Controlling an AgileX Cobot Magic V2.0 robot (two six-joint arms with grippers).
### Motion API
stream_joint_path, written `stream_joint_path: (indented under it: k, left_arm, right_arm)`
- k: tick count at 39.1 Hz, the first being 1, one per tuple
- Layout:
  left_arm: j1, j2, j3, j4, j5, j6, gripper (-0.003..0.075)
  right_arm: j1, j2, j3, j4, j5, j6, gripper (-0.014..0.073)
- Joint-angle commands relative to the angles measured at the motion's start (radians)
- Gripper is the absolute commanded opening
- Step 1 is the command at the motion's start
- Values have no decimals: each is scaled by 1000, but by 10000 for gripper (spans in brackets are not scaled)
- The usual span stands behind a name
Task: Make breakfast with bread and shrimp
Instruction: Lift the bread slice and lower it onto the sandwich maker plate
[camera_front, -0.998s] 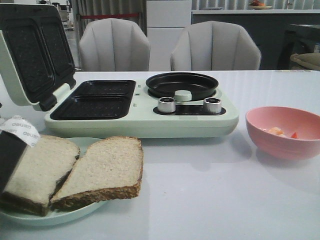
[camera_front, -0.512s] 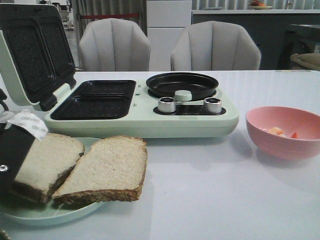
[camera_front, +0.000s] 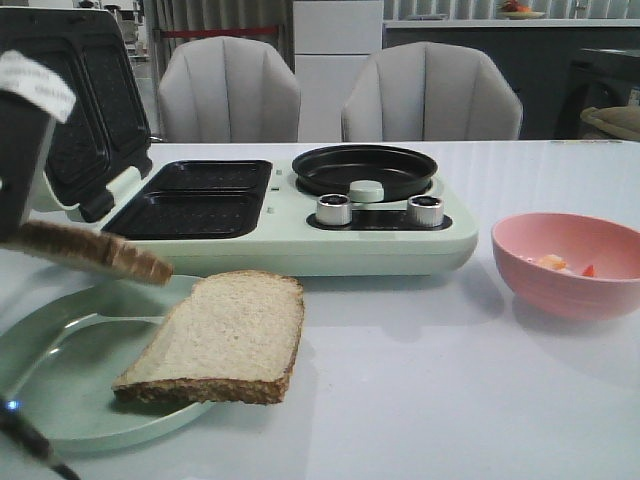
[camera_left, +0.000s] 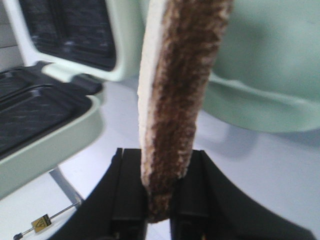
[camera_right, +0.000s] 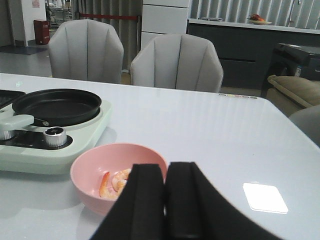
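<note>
Brown-crusted bread slice (camera_front: 95, 253) is pinched in the left hand (camera_left: 159, 210), hanging above the green plate (camera_front: 60, 385) at the tabletop's near left corner. Slice 2 (camera_front: 222, 335) lies on that plate. Both toaster wells (camera_front: 195, 198) look bare and the shrimp (camera_right: 114, 183) sits in the pink bowl (camera_front: 570, 262) toward the right edge, so I'd say barely started. Right hand (camera_right: 166, 200) is pressed together, holding nothing. White tape on the left arm has writing, unreadable

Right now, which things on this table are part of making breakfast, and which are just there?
For the job: held bread slice in the left end effector; second bread slice; shrimp; sandwich maker; green plate; pink bowl.

Just there: chairs.
</note>
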Motion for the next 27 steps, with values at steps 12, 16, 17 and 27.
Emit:
stream_joint_path:
  k: [12,16,17,27]
  left_arm:
    - [31,3,-236,116,-20,-15,117]
    - [73,55,-305,133,-49,-15,117]
    - [86,67,-326,133,-61,-15,117]
    - [208,234,-518,149,-170,-15,117]
  right_arm:
    - [-3,-22,-16,-6,-93,0,153]
    - [-3,-22,-16,-6,-93,0,153]
    - [-3,-22,-16,-6,-93,0,153]
    - [-3,-22,-16,-6,-93,0,153]
